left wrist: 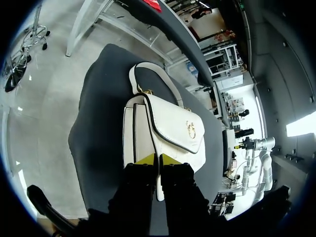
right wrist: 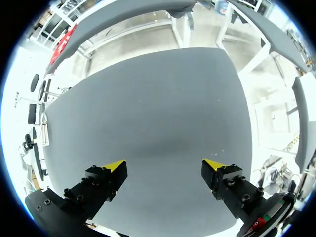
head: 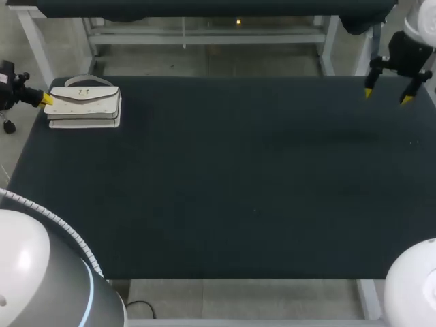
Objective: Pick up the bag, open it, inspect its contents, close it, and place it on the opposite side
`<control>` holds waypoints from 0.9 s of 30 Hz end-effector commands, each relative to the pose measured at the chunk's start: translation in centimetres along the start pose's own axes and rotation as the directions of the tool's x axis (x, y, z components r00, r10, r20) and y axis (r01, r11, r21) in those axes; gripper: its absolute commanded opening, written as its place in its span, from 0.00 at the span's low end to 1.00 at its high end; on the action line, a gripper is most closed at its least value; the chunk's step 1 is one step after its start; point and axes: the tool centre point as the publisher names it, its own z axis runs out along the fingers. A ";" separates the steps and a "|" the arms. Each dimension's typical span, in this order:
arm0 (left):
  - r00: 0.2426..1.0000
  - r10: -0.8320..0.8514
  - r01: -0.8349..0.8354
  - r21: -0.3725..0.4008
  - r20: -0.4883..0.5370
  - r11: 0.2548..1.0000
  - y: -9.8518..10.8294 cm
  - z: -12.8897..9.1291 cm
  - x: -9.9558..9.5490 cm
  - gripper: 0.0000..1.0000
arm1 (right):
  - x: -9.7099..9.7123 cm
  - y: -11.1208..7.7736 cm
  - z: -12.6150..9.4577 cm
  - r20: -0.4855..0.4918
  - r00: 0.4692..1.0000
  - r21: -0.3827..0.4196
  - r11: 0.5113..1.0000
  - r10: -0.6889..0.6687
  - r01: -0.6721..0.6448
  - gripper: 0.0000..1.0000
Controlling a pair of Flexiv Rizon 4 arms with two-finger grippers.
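1. The dark worktop (head: 238,197) fills most of the frame, matte and even.
2. The white bag (head: 83,105) lies flat in the worktop's upper left corner, with its strap toward the far edge.
3. The left end effector (head: 44,99) is at the bag's left end, its fingers nearly together and pinching a thin edge of the bag.
4. The right end effector (head: 387,95) hangs spread above the upper right corner, well apart from the bag.

The left arm came in low from the left side; its gripper (left wrist: 158,159) had both fingers close together, pinching the edge of the bag (left wrist: 168,123); the right gripper (head: 387,95) hung at the far right, pointing down, fingers wide apart.
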 end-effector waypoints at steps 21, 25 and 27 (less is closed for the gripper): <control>0.998 0.035 -0.044 -0.208 -0.047 0.977 -1.6 -0.4 -0.5 1.00 | 0.1 0.6 -0.1 0.014 1.000 0.006 1.000 0.008 -0.008 1.00; 0.997 0.067 -0.074 -0.191 -0.041 0.979 -0.5 -1.5 0.4 1.00 | 0.1 0.6 -0.1 0.014 1.000 0.006 1.000 0.008 -0.008 1.00; 0.997 0.080 -0.081 -0.182 -0.015 0.980 0.2 -2.2 1.0 1.00 | 0.1 0.6 -0.1 0.014 1.000 0.006 1.000 0.008 -0.008 1.00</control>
